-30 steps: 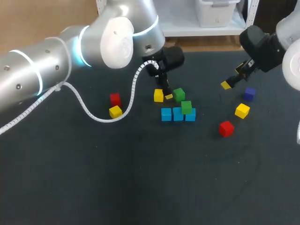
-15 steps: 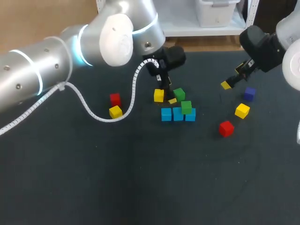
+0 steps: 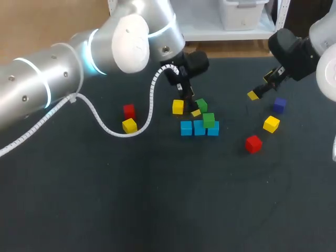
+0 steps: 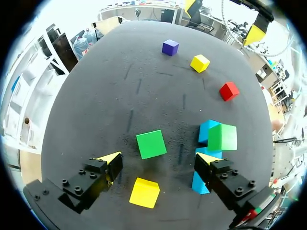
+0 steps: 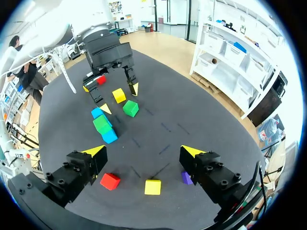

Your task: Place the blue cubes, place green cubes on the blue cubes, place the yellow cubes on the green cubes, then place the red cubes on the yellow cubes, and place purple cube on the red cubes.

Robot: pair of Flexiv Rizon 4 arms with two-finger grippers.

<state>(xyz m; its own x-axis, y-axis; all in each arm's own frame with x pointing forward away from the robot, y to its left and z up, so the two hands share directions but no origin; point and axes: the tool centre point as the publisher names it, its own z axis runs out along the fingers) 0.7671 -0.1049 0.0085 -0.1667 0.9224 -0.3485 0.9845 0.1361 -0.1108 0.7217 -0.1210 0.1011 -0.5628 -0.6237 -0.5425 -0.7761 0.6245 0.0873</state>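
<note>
Jaws released both sides; green-on-blue step, I judge: lower left gripper [image 4: 158,158] around loose green cube [image 3: 201,105], upper centre, then clench.

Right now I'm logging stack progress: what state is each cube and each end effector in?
Blue cubes: three in a row on the table.
Stacked green cube: resting on the blue row.
Loose green cube: unstacked, on the table.
Yellow cubes: three, all unstacked.
Red cubes: two, both unstacked.
Purple cube: unstacked.
Left end effector: open, empty, over the loose green cube.
Right end effector: open, empty.
</note>
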